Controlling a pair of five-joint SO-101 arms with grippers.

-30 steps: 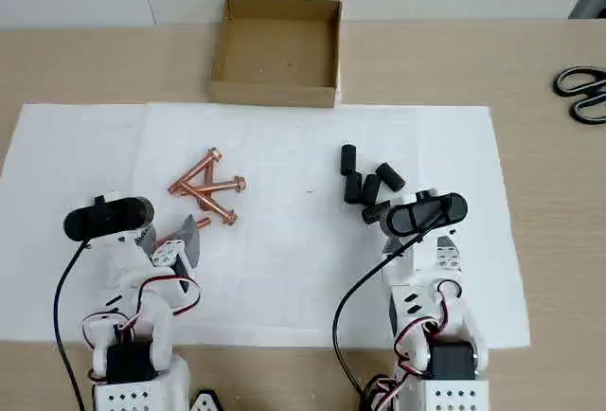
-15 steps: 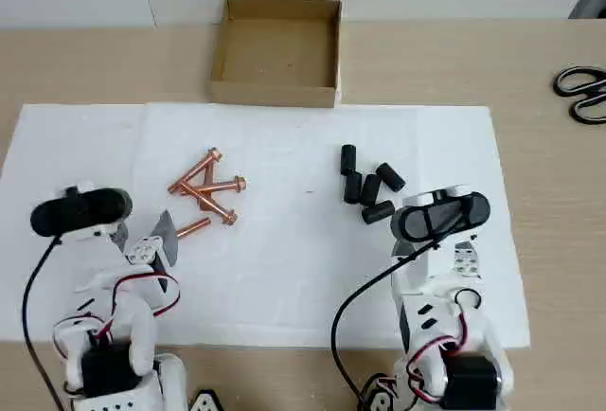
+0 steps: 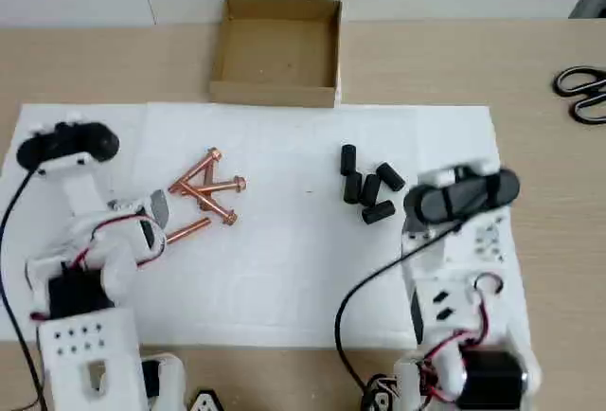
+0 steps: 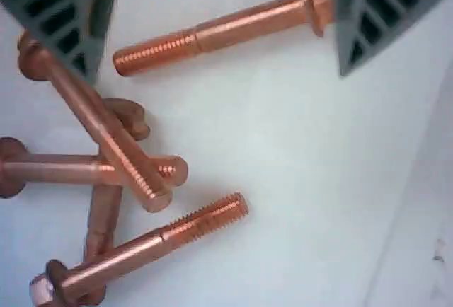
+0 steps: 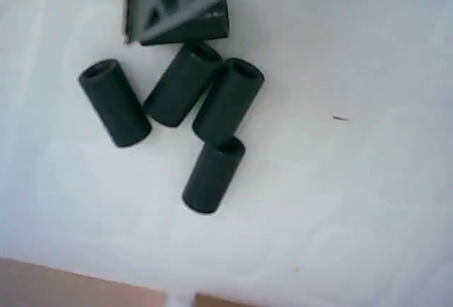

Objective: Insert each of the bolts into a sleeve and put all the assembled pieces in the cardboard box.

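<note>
While the left gripper (image 4: 219, 63) gapes, one bolt (image 4: 219, 30) lies between its jaws.

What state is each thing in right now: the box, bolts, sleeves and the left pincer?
cardboard box: open-topped, empty.
bolts: loose in a heap on the paper, none in a sleeve.
sleeves: lying on their sides in a cluster, no bolt in any.
left pincer: open over one bolt, holding nothing.
</note>
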